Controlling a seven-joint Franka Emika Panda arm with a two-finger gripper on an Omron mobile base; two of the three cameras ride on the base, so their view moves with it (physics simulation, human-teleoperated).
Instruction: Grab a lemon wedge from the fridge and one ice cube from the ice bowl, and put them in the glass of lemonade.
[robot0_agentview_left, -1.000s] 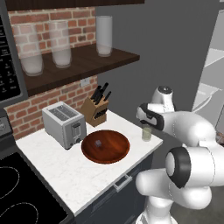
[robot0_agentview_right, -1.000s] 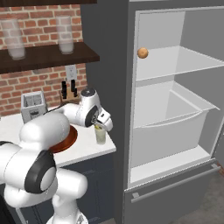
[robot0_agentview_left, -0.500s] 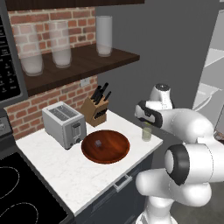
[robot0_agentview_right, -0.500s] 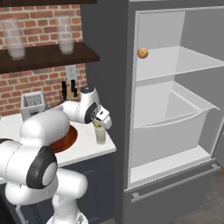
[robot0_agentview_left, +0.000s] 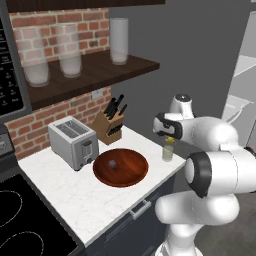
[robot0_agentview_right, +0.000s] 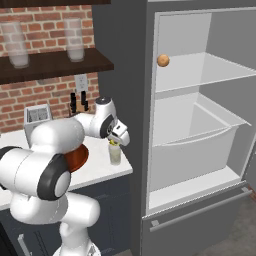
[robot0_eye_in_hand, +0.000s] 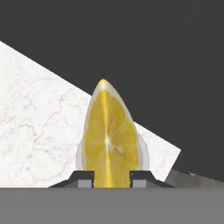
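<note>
Hand view has my gripper (robot0_eye_in_hand: 112, 177) clamped on the lemon wedge (robot0_eye_in_hand: 112, 144), pointy end out over the white counter (robot0_eye_in_hand: 39, 127). From the left base view it's just above the glass of lemonade (robot0_agentview_left: 168, 153), right of the ice bowl (robot0_agentview_left: 120, 167)

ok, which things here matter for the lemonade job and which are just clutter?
Job:
pale yellow lemon wedge, pinched in the two-finger gripper
small clear glass of lemonade
wide reddish-brown wooden ice bowl
open dark grey fridge

Clutter:
silver toaster
wooden knife block
frosted glasses on the shelf
round orange fruit
</note>
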